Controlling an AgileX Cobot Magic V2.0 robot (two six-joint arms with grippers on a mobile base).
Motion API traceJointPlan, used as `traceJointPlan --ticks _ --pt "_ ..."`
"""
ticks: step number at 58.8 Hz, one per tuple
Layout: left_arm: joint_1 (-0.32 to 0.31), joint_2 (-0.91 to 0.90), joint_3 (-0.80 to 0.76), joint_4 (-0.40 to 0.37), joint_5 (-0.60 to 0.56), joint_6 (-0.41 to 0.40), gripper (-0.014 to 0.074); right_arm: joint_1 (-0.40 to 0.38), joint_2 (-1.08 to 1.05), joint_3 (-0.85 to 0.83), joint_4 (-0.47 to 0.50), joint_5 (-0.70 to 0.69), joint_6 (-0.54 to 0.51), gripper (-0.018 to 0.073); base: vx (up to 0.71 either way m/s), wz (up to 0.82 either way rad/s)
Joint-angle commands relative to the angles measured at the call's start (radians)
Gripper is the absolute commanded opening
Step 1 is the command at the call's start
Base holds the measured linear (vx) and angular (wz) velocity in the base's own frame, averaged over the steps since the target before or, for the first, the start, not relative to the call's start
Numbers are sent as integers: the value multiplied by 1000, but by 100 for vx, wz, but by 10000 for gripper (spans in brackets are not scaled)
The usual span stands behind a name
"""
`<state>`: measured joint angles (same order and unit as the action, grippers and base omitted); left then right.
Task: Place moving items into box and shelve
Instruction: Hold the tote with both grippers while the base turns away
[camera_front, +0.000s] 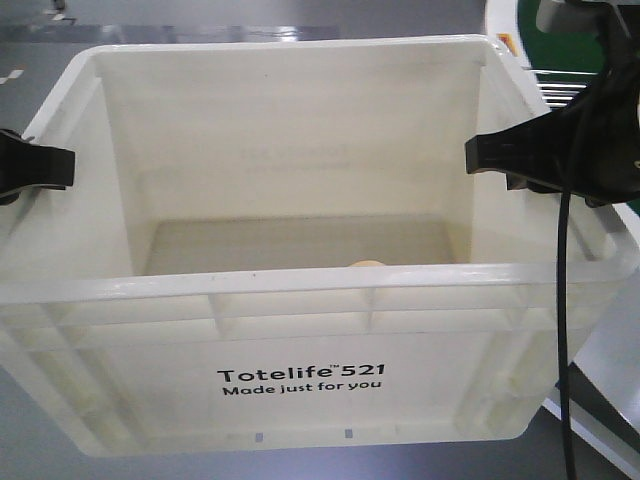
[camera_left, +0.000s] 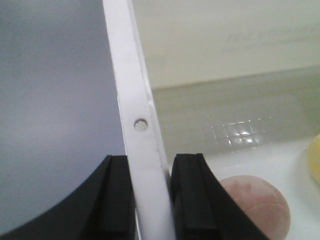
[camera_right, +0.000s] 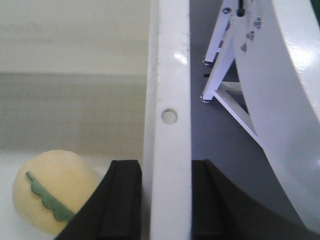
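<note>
box (camera_front: 300, 400): ball (camera_right: 52, 197) inside | left pincer (camera_left: 150, 165) astride left wall | right pincer (camera_right: 167, 167) astride right wall

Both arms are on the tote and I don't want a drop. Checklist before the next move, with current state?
1. Left gripper clamped on box wall: ok.
2. Right gripper clamped on opposite wall: ok.
3. Striped yellow ball inside box: ok.
4. Pinkish ball inside box: ok.
5. Black cable clear of box: cannot tell; it hangs across the right front corner.
</note>
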<state>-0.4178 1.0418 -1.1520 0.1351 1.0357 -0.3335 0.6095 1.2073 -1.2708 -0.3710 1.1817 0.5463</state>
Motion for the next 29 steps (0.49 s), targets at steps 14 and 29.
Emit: traceJointPlan --ticks 14,29 --pt "-6 -32 -41 19 -111 12 140 -1 -35 -39 -93 -91 -11 110 -16 62" --pt "-6 -32 -41 19 -111 12 140 -1 -35 -39 -93 -92 -11 110 -14 56"
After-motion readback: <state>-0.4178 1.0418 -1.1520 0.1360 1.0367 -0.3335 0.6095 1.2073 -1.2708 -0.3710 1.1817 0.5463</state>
